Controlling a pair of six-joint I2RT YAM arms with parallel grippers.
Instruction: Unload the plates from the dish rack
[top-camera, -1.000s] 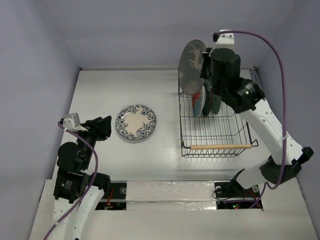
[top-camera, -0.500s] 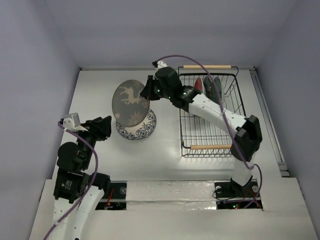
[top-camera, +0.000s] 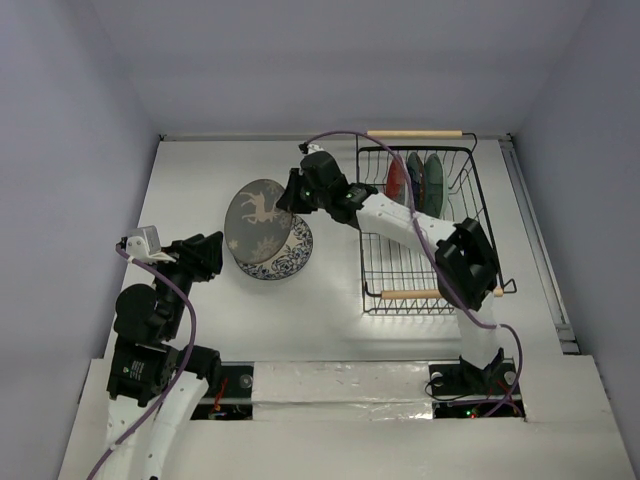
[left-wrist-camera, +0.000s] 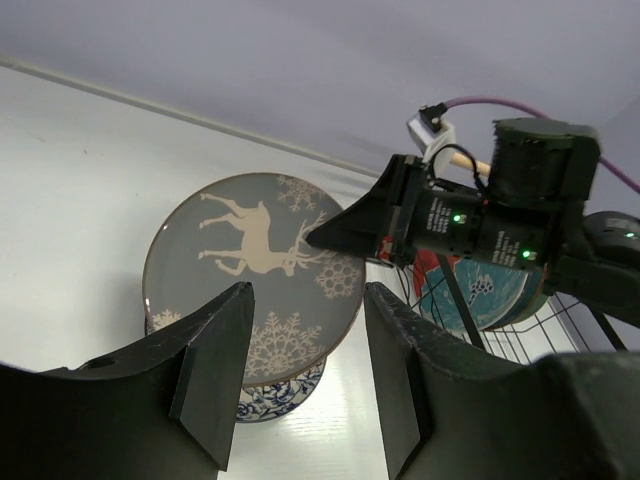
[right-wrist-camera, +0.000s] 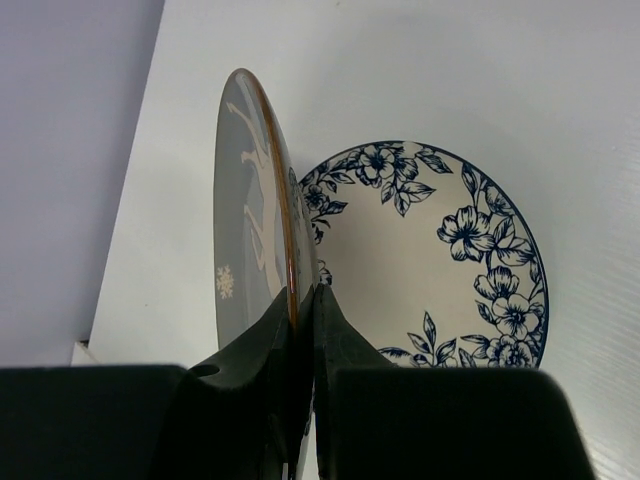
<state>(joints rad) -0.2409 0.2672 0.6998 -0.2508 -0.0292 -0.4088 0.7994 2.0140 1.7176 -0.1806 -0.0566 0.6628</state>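
My right gripper (top-camera: 293, 196) is shut on the rim of the dark grey reindeer plate (top-camera: 258, 221) and holds it tilted just above the white plate with the blue ornate rim (top-camera: 285, 260), which lies flat on the table. In the right wrist view the grey plate (right-wrist-camera: 245, 220) stands on edge between my fingers, over the white plate (right-wrist-camera: 440, 255). The black wire dish rack (top-camera: 425, 250) stands to the right with three plates upright at its far end: red (top-camera: 396, 180), pale green (top-camera: 416, 178) and teal blue (top-camera: 433, 180). My left gripper (top-camera: 205, 255) is open and empty, left of the plates.
The rack has wooden bar handles at its far end (top-camera: 415, 133) and its near end (top-camera: 435, 293). A purple cable (top-camera: 345, 112) loops over the right arm. The table (top-camera: 200, 180) is bounded by pale walls at the back and sides.
My right arm carried the reindeer plate from above the rack leftward and down over the white plate. The left arm has not moved.
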